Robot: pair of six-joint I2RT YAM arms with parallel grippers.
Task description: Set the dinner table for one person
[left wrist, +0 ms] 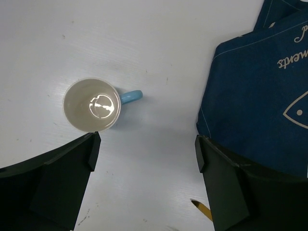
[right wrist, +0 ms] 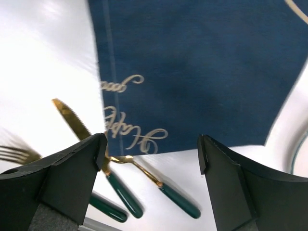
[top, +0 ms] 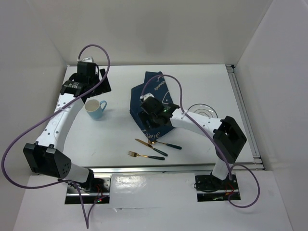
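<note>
- The white counter [top: 120,137] fills the middle of the top view, its long axis running left to right.
- The left pincer [left wrist: 144,149] is spread wide and empty, near the blue mug [left wrist: 94,105].
- The right pincer [right wrist: 151,154] gapes, holding nothing, above the navy placemat [right wrist: 192,72].

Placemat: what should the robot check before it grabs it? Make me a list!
1. The right gripper open: ok, its jaws stand wide apart.
2. The right gripper at the edge of the placemat: not ok, it is still up above the cloth.
3. The placemat straight on the dinner table: not ok, it lies crooked.
4. The spoon and knife free of the placemat: cannot tell, they lie right at its edge.
5. The mug out of the way: ok, it stands apart, to the left.
6. The left gripper out of the way: ok, open and empty, by the mug.
</note>
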